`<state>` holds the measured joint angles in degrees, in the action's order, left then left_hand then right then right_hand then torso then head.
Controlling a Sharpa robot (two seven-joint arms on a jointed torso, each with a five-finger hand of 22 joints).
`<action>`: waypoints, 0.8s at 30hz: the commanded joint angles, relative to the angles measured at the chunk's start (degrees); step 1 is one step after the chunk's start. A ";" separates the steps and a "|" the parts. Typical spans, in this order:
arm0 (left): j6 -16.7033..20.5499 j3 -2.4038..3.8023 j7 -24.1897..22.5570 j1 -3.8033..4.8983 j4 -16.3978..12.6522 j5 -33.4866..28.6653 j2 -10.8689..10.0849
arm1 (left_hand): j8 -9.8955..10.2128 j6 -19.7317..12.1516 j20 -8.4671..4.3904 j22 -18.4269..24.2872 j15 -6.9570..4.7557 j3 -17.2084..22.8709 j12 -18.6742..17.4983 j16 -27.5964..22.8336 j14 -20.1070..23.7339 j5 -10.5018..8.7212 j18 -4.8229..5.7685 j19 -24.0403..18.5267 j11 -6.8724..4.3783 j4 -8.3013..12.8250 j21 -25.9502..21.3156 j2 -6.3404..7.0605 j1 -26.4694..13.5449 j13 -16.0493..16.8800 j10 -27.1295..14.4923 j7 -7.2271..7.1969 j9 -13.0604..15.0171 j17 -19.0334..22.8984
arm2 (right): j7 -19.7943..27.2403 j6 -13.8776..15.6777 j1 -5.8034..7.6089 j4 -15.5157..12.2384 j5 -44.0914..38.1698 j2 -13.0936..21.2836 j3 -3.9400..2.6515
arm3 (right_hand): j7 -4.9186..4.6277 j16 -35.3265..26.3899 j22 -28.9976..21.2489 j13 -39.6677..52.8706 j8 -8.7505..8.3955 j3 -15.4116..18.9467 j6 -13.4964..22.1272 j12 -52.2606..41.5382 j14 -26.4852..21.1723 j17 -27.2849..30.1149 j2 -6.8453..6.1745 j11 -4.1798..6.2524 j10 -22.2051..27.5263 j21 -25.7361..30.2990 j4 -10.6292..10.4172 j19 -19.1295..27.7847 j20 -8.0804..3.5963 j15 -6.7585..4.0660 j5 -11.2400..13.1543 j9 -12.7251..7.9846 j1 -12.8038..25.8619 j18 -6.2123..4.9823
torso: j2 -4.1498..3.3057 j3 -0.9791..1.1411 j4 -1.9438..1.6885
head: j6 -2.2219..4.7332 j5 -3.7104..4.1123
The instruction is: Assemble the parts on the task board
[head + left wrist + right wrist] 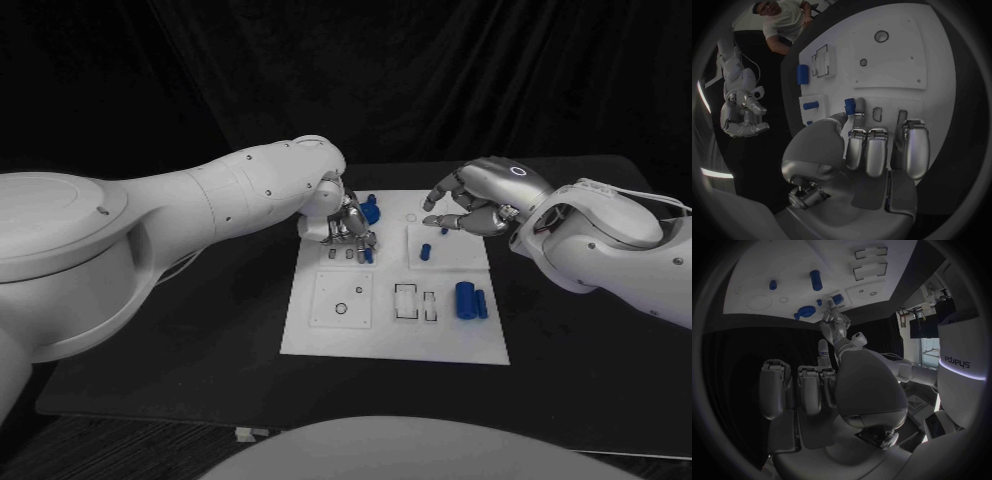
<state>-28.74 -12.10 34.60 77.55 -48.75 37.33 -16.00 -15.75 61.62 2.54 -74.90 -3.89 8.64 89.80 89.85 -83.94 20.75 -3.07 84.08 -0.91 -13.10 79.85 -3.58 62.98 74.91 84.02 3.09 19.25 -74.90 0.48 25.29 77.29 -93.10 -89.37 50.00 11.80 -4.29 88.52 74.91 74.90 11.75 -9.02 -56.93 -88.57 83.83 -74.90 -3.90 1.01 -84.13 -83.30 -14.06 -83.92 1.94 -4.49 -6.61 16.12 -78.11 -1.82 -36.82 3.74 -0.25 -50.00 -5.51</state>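
A black bench (577, 330) stood before a black curtain (433, 80), carrying a white board (361, 335) laid at its middle. The left hand (343, 222) was down on the board's far left corner, and in the left wrist view its fingers (867, 150) reached onto the board, with the thumb and one fingertip pinching a small blue part (849, 105) beside a row of slots. Another blue part (371, 210) lay just beyond that hand at the board's far edge. The right hand (476, 200) hovered above the board's far right corner with its fingers (450, 222) curled loosely inward; whether anything sat between them could not be told. A short blue peg (427, 252) stood on the board below that hand, near the right edge of the far half. Toward the near right edge lay a larger blue cylinder (466, 300), beside two rectangular cut-outs (408, 301). A round recess (340, 308) lay toward the near left part of the board.
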 commanded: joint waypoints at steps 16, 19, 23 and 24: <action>-0.48 0.07 -0.74 -0.27 0.07 -0.56 0.23 | 1.18 0.26 -0.56 -11.91 -0.61 6.05 0.20 0.15 -6.06 3.95 0.66 1.04 -0.68 7.53 -0.50 2.07 5.39 15.09 5.98 -0.37 2.03 -15.10 | -1.70 -2.14 -0.37 0.05 -0.12 -0.05 -0.04 | -0.12 -0.51 12.48 10.95 0.40 0.00 -0.49 0.45 5.07 -10.84 0.31 -0.50 -3.76 0.93 0.13 -2.05 0.40 0.49 0.35 0.12 -0.53 -0.16 | 0.00 0.03 0.03 | 0.00 -0.20; -0.55 0.07 -0.77 -0.27 -0.04 -0.56 0.16 | 1.09 0.48 -0.64 -11.91 -0.67 7.24 0.20 0.15 -6.06 3.71 0.67 1.07 -0.74 9.01 -0.51 2.75 5.63 15.09 5.98 -0.44 2.77 -15.10 | -1.86 -2.41 -0.40 0.12 -0.12 -0.12 -0.04 | -0.12 -0.57 12.44 10.91 0.41 -0.02 -0.50 0.47 5.04 -10.72 0.33 -0.51 -3.73 1.07 0.16 -1.98 0.41 0.50 0.36 0.13 -0.57 -0.19 | 0.01 0.02 0.02 | 0.00 -0.22; -0.25 0.07 -0.95 -0.28 -0.12 -0.56 0.00 | 0.82 0.66 -0.76 -11.92 -0.81 8.54 0.20 0.15 -6.06 3.59 0.67 1.12 -0.91 10.89 -0.50 3.46 6.03 15.09 5.98 -0.58 3.87 -15.10 | -2.09 -2.76 -0.42 0.24 -0.12 -0.19 -0.04 | -0.12 -0.72 12.31 10.43 0.45 -0.03 -0.59 0.70 4.95 -10.41 0.43 -0.56 -3.47 1.45 0.21 -1.77 0.45 0.55 0.41 0.18 -0.67 -0.29 | 0.00 0.00 0.02 | 0.00 -0.34; -0.18 0.07 -0.99 -0.28 -0.12 -0.56 -0.04 | 0.74 0.69 -0.79 -11.92 -0.84 8.88 0.20 0.15 -6.06 3.59 0.67 1.12 -0.92 11.31 -0.51 3.55 6.09 15.09 5.98 -0.61 4.17 -15.10 | -2.13 -2.83 -0.43 0.27 -0.12 -0.20 -0.04 | -0.12 -0.72 12.31 10.43 0.45 -0.03 -0.59 0.70 4.95 -10.41 0.43 -0.56 -3.47 1.45 0.21 -1.77 0.45 0.55 0.41 0.18 -0.67 -0.29 | -0.01 0.00 0.01 | 0.00 -0.35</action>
<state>-28.82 -12.09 34.58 77.40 -48.74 37.31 -16.04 -14.69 62.15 2.13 -74.90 -4.31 17.40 89.80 89.85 -83.94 24.47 -3.06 84.08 -1.32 -2.24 79.55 -0.36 68.96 74.91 84.04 2.57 23.24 -74.90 -0.27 23.31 77.01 -92.87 -89.35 49.82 11.80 -4.50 88.02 74.95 74.90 11.97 -9.02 -57.13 -88.06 83.99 -74.91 -3.67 0.80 -83.92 -82.20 -14.06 -83.92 1.94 -4.34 -6.38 16.24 -78.34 -1.82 -36.82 3.76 -0.21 -50.00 -5.85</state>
